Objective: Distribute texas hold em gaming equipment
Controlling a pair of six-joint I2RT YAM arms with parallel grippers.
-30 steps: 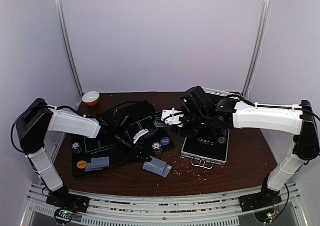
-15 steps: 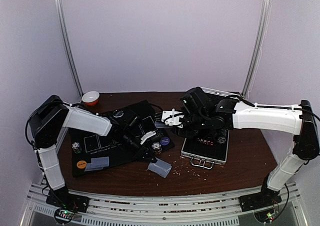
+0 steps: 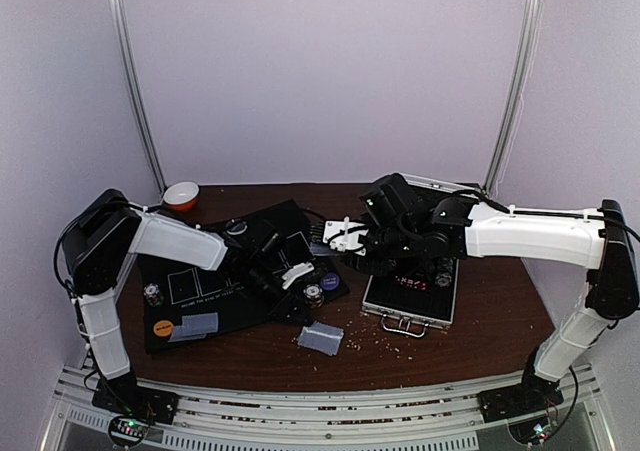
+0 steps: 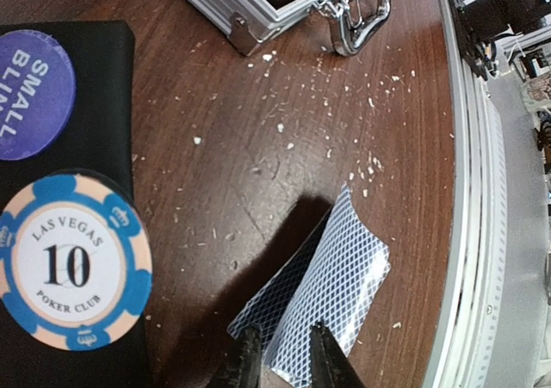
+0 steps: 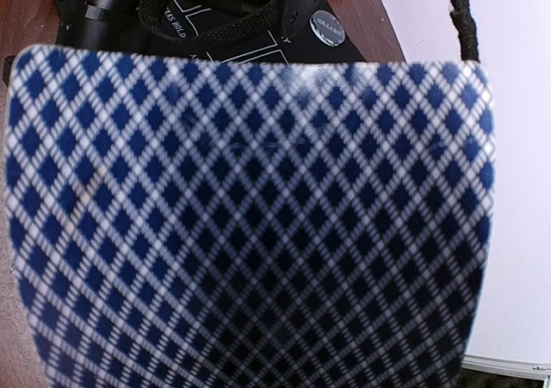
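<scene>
TOP VIEW
Mat: a black mat [image 3: 190,291] with white printed boxes is laid on the brown table [image 3: 480,321], left of centre.
Left arm: the left gripper [image 3: 296,304] is held low by the mat's right edge, near a chip [image 3: 313,293] and a purple button [image 3: 330,282].
Loose cards: the table cards [image 3: 321,337], grey-blue, are seen on bare wood just in front of the mat.
Other pieces: the mat cards [image 3: 197,324] are laid beside an orange button [image 3: 163,325], with a chip stack [image 3: 152,293] behind them.
Right arm: the right gripper [image 3: 332,243] is closed on a held card [image 3: 322,248] above the mat's far right corner. A silver case [image 3: 410,296] is seen under the arm.

LEFT WRIST VIEW
Grip: the fingers [image 4: 250,362] are parted by a narrow gap, and nothing is clamped.
Table cards [image 4: 331,276]: two overlapped backs are shown, with a fine blue-and-white diamond lattice, among white specks [image 4: 280,127].
Chip [image 4: 73,263]: a blue and peach rim is shown around a white centre, printed "LAS VEGAS 10 POKER CLUB".
Purple button [image 4: 30,95]: "SMALL" is printed on it in white.

RIGHT WRIST VIEW
Held card [image 5: 250,216]: the view is almost filled by its blurred back, dark blue diamonds on white. The fingers are hidden.
Beyond: a grey button [image 5: 327,25] is seen on the mat.
</scene>
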